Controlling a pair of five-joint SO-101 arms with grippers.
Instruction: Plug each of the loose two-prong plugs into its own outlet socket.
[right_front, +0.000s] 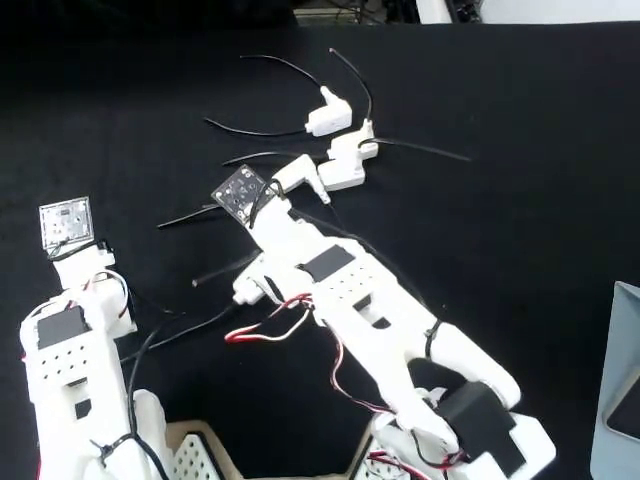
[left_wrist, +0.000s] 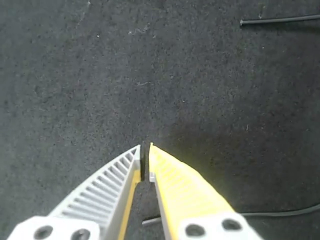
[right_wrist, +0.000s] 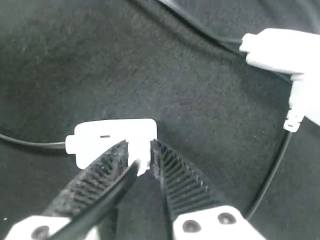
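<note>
Several white plug and socket pieces with thin black cables lie on the black mat. In the right wrist view my right gripper (right_wrist: 142, 152) is shut on the end of one white plug (right_wrist: 112, 140), whose cable runs off to the side. In the high view that plug (right_front: 297, 172) lies at the tip of the right arm (right_front: 330, 280). Close beyond it rests a second white piece (right_front: 350, 160), also visible from the right wrist (right_wrist: 280, 47). A third piece (right_front: 328, 112) lies farther back. My left gripper (left_wrist: 145, 150) is shut on nothing above bare mat at the near left.
Loose black cables (right_front: 250, 130) trail across the middle of the mat. One cable (left_wrist: 280, 20) lies ahead of the left gripper and another (left_wrist: 280, 212) beside it. A grey-blue container (right_front: 620, 380) stands at the right edge. Red and white wires (right_front: 270, 330) hang under the right arm.
</note>
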